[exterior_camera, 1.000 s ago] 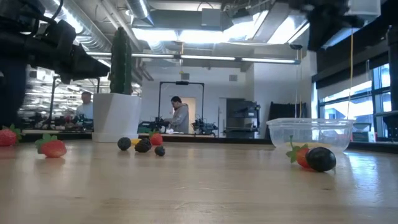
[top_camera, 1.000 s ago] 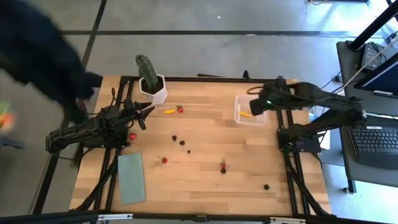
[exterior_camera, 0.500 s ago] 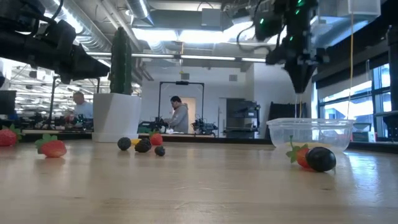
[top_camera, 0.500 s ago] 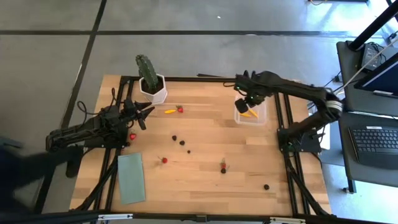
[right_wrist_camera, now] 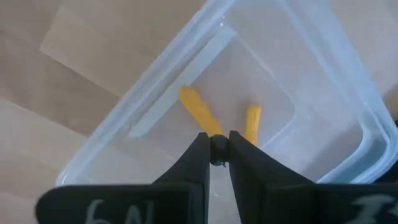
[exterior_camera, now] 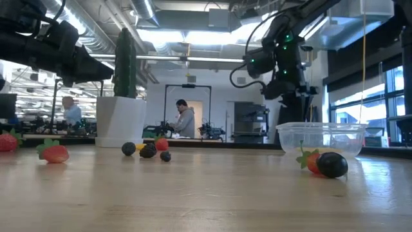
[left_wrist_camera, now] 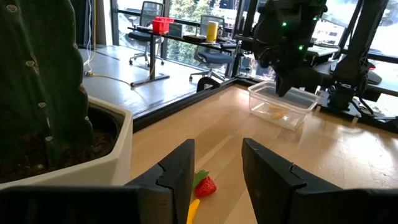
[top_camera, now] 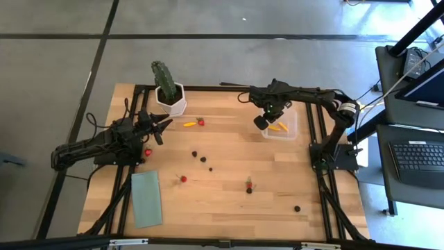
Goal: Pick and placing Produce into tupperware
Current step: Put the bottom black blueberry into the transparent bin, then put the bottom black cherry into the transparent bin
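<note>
Seen from above, the pale wooden table (top_camera: 229,187) carries the small clear squarish plastic tupperware (top_camera: 280,123) right of centre in the upper half of the frame, with two yellow-orange elongated toy pieces (top_camera: 277,127) already lying in it. The right gripper (top_camera: 262,121) hangs at the container's left edge, its dark arm reaching in from the upper right; being over the box suits dropping produce there. The rest of the tiny toy produce is scattered on bare wood: a red strawberry-like piece (top_camera: 200,121) beside a yellow-orange one (top_camera: 189,124) at upper centre-left, dark round berries (top_camera: 203,159) mid-frame, another berry (top_camera: 297,207) at lower right. The left gripper (top_camera: 161,126) waits at mid-left, near the green cactus in its white hexagonal pot (top_camera: 170,98); a flat green rectangular pad (top_camera: 146,198) lies at lower left.

From table height, the tupperware (exterior_camera: 320,138) sits at the right, a strawberry piece and dark berry (exterior_camera: 331,164) in front of it, the right gripper (exterior_camera: 291,96) just above its rim.

The left wrist view shows its jaws parted with nothing between them (a modest gap), and a strawberry piece (left_wrist_camera: 206,185) on the table beyond.

The right wrist view looks down into the tupperware (right_wrist_camera: 336,99) at the two yellow pieces (right_wrist_camera: 200,112); its jaws are drawn nearly together. A small dark shape sits in the slit, but I cannot tell whether it is a held thing.
</note>
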